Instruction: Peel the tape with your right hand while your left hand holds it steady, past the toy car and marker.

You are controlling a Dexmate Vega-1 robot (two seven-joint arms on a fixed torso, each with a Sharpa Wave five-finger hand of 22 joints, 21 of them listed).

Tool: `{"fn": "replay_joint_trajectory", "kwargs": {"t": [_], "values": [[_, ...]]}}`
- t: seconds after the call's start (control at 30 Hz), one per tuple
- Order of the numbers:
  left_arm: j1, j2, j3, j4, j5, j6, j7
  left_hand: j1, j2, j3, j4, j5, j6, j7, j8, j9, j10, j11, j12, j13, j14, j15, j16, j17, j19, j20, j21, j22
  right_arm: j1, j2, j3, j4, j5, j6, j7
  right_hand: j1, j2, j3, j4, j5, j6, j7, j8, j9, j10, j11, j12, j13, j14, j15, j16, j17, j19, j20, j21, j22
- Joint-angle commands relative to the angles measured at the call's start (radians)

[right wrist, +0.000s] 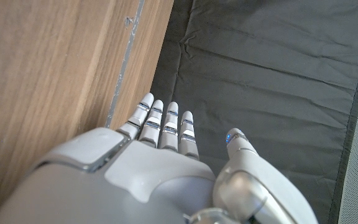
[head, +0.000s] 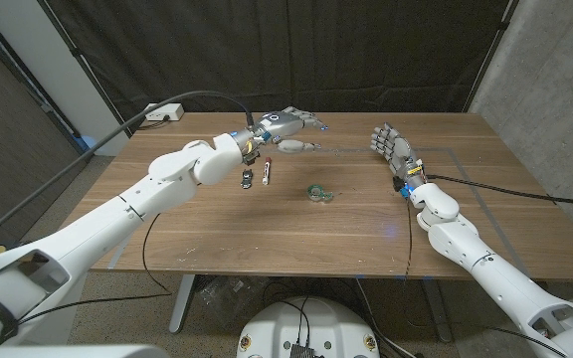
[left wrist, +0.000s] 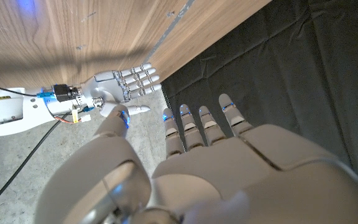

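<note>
A small green tape roll (head: pixel 318 193) lies on the wooden table (head: pixel 296 239) near its middle. To its left lie a marker (head: pixel 266 172) and a small dark toy car (head: pixel 245 178), just beneath my left forearm. My left hand (head: pixel 288 131) hovers over the far side of the table, fingers straight and apart, holding nothing; its palm shows in the left wrist view (left wrist: pixel 229 155). My right hand (head: pixel 390 145) is raised at the far right, open, fingers extended, also seen from the left wrist (left wrist: pixel 120 84) and from its own wrist (right wrist: pixel 160 149). Both hands are well clear of the tape.
A white power strip (head: pixel 164 112) with a cable sits at the table's far left corner. Black curtains (head: pixel 366 50) hang behind the table. A thin line of tape (head: pixel 466 189) marks a rectangle on the right of the tabletop. A black cable (head: pixel 525 189) trails off the right.
</note>
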Motion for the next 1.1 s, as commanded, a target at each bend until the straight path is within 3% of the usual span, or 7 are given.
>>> {"fn": "replay_joint_trajectory", "kwargs": {"t": [0.03,0.17,0.33,0.6,0.87,1.03,1.1], "values": [[-0.024,-0.008,0.031,-0.024,0.020,0.093,-0.160,0.014,0.009,0.006,-0.012,0.006,0.006,0.005,-0.005,0.004,0.012,-0.004,-0.005,0.002,0.011,-0.023,0.001,0.001,0.012,0.001,-0.001,0.004,0.003,-0.003,-0.004,-0.001,0.005,-0.008,0.016,0.013,-0.004,0.010,-0.001,0.003,0.004,-0.005,0.001,0.004,0.006,0.003,-0.002,0.003,0.007,0.001,-0.002,0.004,-0.002,0.011,-0.003,0.004],[-0.035,-0.014,0.040,-0.016,0.006,0.105,-0.195,0.027,0.012,0.011,-0.018,0.006,0.016,0.006,-0.005,0.004,0.023,-0.005,-0.005,0.002,0.016,-0.026,0.001,0.001,0.017,-0.003,-0.001,0.004,0.002,-0.002,-0.004,0.000,0.007,-0.005,0.018,0.012,-0.005,0.011,-0.001,0.002,0.006,-0.005,0.002,0.004,0.006,0.003,-0.003,0.003,0.009,0.004,-0.002,0.004,-0.002,0.012,-0.005,0.004],[-0.051,-0.015,0.059,-0.015,0.023,0.111,-0.219,0.068,0.002,0.017,-0.044,0.002,0.095,0.023,0.007,0.003,0.078,-0.002,-0.002,0.002,0.049,-0.031,0.003,-0.001,0.035,-0.005,-0.002,0.004,0.002,-0.004,-0.005,-0.002,0.007,-0.008,0.021,0.012,-0.006,0.011,-0.001,0.002,0.009,-0.005,0.002,0.004,0.010,0.006,-0.002,0.003,0.011,0.004,-0.002,0.004,0.000,0.013,-0.006,0.004],[-0.058,-0.010,0.078,-0.026,0.083,0.102,-0.208,0.124,-0.057,0.003,-0.081,0.009,0.190,0.022,0.019,0.003,0.133,-0.012,-0.005,0.002,0.084,-0.051,0.001,-0.004,0.056,0.000,-0.007,0.003,0.005,-0.004,-0.006,0.001,0.009,-0.008,0.026,0.010,-0.006,0.012,-0.001,0.002,0.019,-0.002,0.005,0.004,0.016,0.009,0.000,0.003,0.014,0.008,-0.001,0.004,0.001,0.013,-0.009,0.005],[-0.068,-0.017,0.096,-0.028,0.130,0.104,-0.227,0.191,-0.107,-0.007,-0.095,0.027,0.256,0.039,0.023,0.004,0.186,-0.022,-0.005,0.004,0.114,-0.058,0.001,-0.003,0.067,0.004,-0.016,0.002,0.002,-0.003,-0.004,0.004,0.011,-0.003,0.030,0.008,-0.007,0.013,0.000,0.002,0.025,-0.001,0.006,0.004,0.027,0.013,0.003,0.003,0.020,0.007,0.000,0.005,0.003,0.013,-0.013,0.005],[-0.058,-0.025,0.103,-0.023,0.171,0.107,-0.187,0.230,-0.138,-0.016,-0.092,0.041,0.293,0.048,0.025,0.007,0.217,-0.020,-0.006,0.007,0.137,-0.064,0.006,0.001,0.075,-0.002,-0.022,0.003,0.001,-0.003,-0.004,0.005,0.013,-0.001,0.033,0.007,-0.007,0.013,0.001,0.002,0.030,-0.001,0.007,0.004,0.033,0.013,0.005,0.003,0.026,0.008,0.002,0.005,0.004,0.013,-0.015,0.005],[-0.047,-0.026,0.100,-0.020,0.183,0.110,-0.155,0.237,-0.158,-0.030,-0.082,0.050,0.344,0.048,0.036,0.008,0.253,-0.021,0.000,0.010,0.175,-0.083,0.019,0.007,0.073,-0.008,-0.029,0.005,0.000,-0.005,-0.004,0.005,0.013,-0.002,0.036,0.006,-0.007,0.013,0.001,0.002,0.032,0.000,0.007,0.004,0.035,0.014,0.005,0.003,0.028,0.010,0.002,0.005,0.005,0.013,-0.015,0.005]]}}
